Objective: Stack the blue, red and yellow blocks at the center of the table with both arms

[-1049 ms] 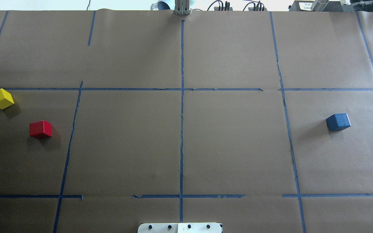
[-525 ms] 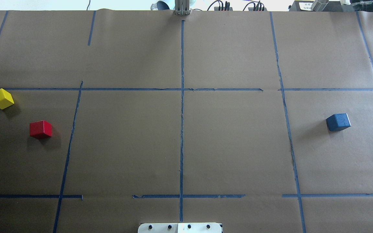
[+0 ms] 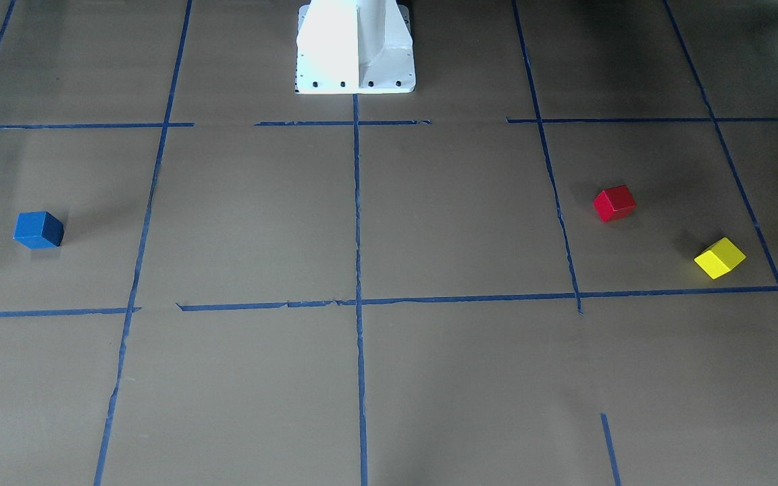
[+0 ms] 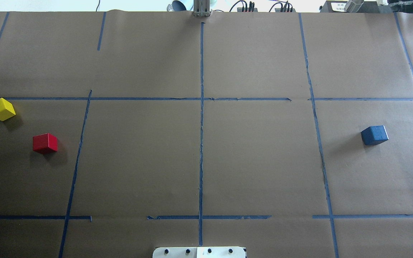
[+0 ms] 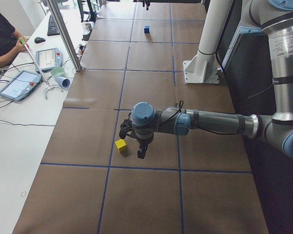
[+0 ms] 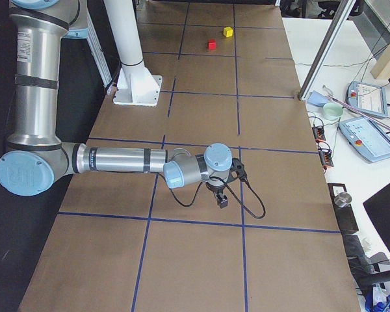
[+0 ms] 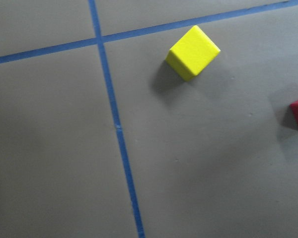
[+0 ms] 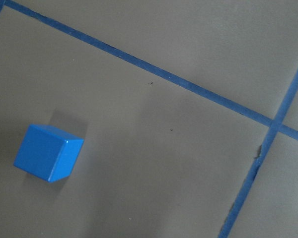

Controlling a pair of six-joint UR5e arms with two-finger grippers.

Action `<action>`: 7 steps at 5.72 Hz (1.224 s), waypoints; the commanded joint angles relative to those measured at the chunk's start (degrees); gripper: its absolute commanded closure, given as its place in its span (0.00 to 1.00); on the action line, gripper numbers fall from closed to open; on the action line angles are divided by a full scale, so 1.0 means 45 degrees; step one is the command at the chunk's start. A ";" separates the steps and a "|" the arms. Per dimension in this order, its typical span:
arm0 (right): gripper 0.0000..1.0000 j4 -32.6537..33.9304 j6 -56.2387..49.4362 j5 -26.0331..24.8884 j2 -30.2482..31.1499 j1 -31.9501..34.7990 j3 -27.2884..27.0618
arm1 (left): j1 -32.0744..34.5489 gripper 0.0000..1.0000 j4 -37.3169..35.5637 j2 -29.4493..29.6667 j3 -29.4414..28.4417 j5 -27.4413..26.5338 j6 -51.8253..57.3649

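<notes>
The brown-papered desk (image 4: 256,161), gridded in blue tape, carries three cubes lying apart. Each arm reaches low over its own end, the right arm's elbow cap (image 6: 23,174) marked UR; the jaws of the left gripper (image 5: 140,152) and right gripper (image 6: 221,200) are open. The blue block (image 4: 374,135) sits at the right, the red block (image 4: 45,143) and yellow block (image 4: 1,109) at the left, the yellow one turned cornerwise to the tape.

Brown paper (image 4: 138,161) is spread flat, and blue tape lines (image 4: 201,143) divide it in squares. In the exterior left view, at 10 o'clock, a person in black (image 5: 1,41) is at a white desk (image 5: 14,151) with a tablet (image 5: 17,84), a keyboard (image 5: 53,25) and a green cup (image 5: 57,72).
</notes>
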State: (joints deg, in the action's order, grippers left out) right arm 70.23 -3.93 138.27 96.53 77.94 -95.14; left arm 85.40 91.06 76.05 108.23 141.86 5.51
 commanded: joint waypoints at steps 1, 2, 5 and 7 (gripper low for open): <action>0.00 -0.2215 0.3991 -0.0120 -0.0007 -0.1703 0.0047 | -0.0014 0.00 0.0269 -0.0337 0.0247 0.0956 -0.0072; 0.00 -0.3543 0.5739 -0.0256 0.0013 -0.2313 0.0048 | -0.0014 0.00 0.0407 -0.0337 0.0247 0.0937 -0.0072; 0.00 -0.3849 0.7045 -0.1622 0.0013 -0.4092 0.0241 | 0.0026 0.00 0.0428 -0.0357 0.0501 0.0937 -0.0111; 0.00 -0.3830 0.7084 -0.1935 -0.0201 -0.4582 0.0399 | 0.0026 0.00 0.0428 -0.0376 0.0481 0.0956 -0.0111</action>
State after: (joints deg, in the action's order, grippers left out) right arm 52.96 27.81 130.46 96.11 58.50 -93.67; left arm 85.51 92.99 74.38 110.33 146.10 5.02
